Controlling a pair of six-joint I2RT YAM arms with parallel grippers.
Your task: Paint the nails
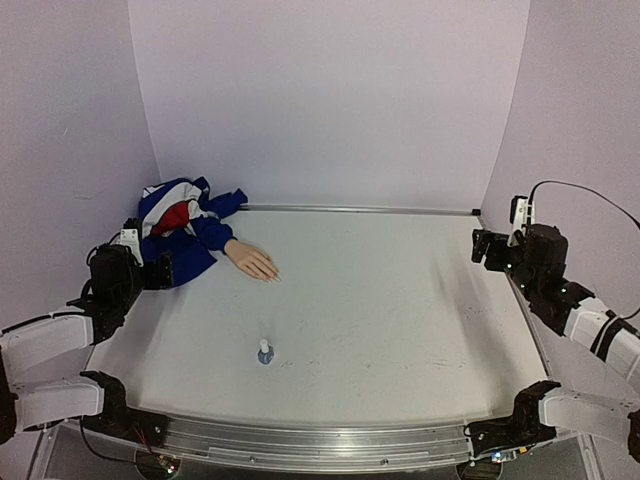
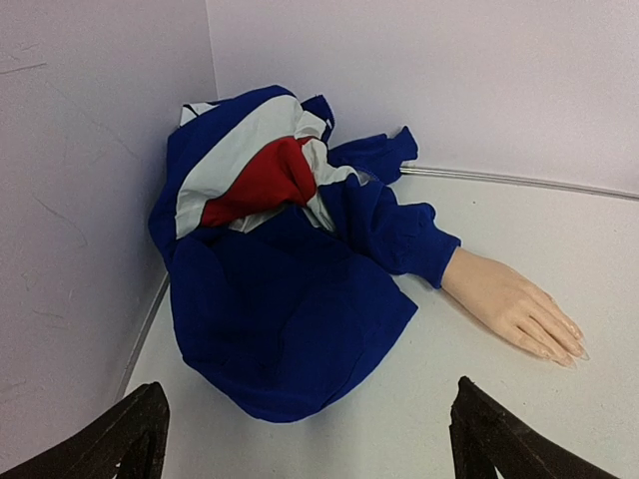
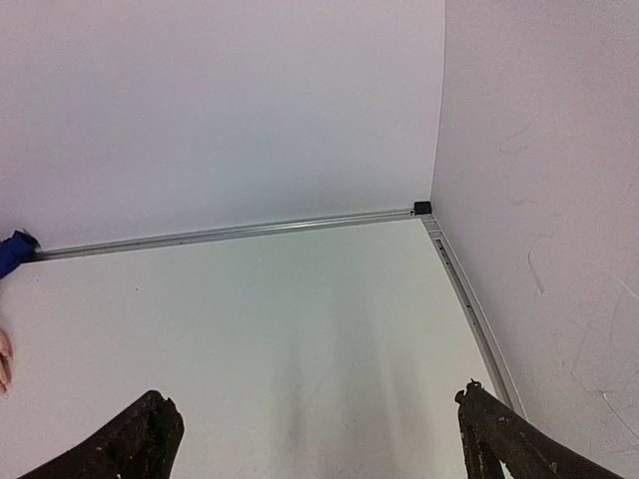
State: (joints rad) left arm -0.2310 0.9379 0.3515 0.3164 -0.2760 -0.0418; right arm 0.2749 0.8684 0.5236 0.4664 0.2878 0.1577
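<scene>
A white table (image 1: 400,320) has a crumpled blue, red and white jacket (image 1: 180,235) lying in its far left corner. A peach dummy hand (image 1: 252,262) sticks out of the sleeve and lies flat, nails (image 2: 569,344) pointing right. Nearer, left of centre, a small bottle (image 1: 265,352) stands upright

Sleeve (image 1: 185,240) just beside the left hand (image 1: 163,270); nails (image 1: 270,274) farther right of it; bottle (image 1: 265,352) well apart.

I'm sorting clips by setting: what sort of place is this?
Probably a robotics lab booth: robot arms bolted to a white table, plain walls on three sides, a mannequin hand as prop.
</scene>
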